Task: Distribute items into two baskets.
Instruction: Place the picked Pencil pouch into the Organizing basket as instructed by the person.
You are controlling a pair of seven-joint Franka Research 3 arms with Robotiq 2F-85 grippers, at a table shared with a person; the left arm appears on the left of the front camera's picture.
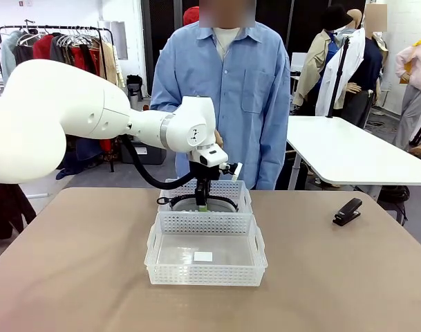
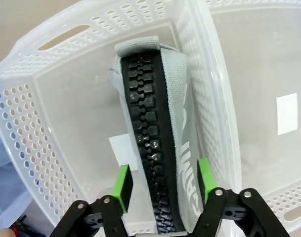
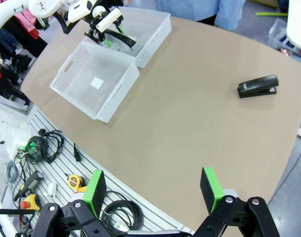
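Near basket is sitting empty against the far basket, where the pouch is standing on end. Left end effector is straddling it, jaws part open, not pinching: likely a release. Right end effector is hanging wide open, empty. Stapler is lying apart on the table.

My front camera sits on my side of the tabletop, facing across at the person, near basket and far basket centre frame. The left wrist camera hangs very close over the far basket; the strip at right is, I think, the near one. The right wrist camera looks down from well back, both small at upper left.
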